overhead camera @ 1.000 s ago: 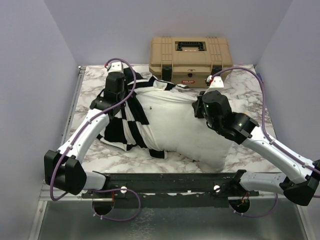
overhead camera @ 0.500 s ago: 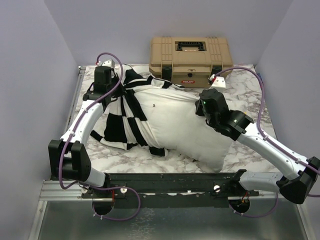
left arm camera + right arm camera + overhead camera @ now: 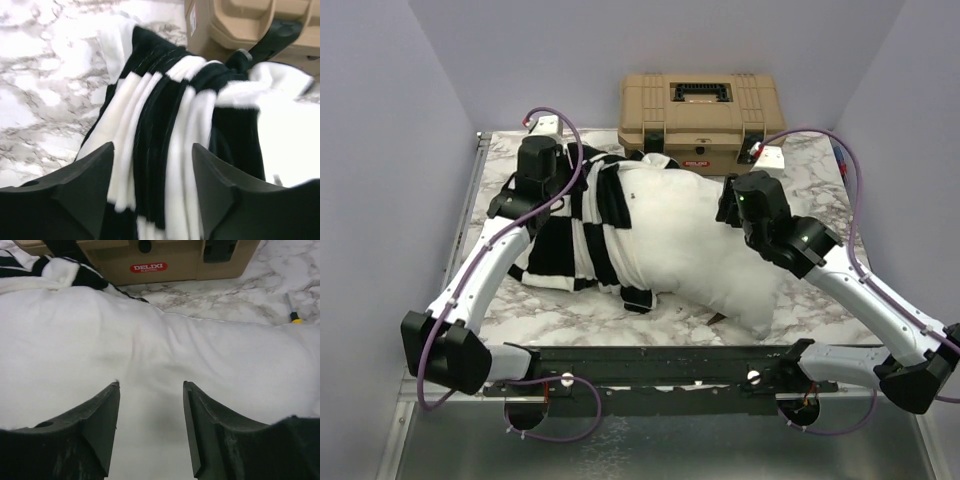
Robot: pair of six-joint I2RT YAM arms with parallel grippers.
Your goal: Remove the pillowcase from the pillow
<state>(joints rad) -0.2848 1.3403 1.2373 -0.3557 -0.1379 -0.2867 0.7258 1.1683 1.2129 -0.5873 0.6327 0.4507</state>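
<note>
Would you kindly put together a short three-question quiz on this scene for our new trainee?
1. True or false: the tan hard plastic toolbox stands on the far side of the plump plain white pillow from the arm bases.
2. Multiple choice: how much of the pillow does the black-and-white checkered fabric pillowcase cover? A: only the end at the left gripper. B: only the opposite end. C: the whole pillow.
3. Short answer: what word is printed on the toolbox's red label?

Key: 1 true; 2 A; 3 DELIXI.
</note>
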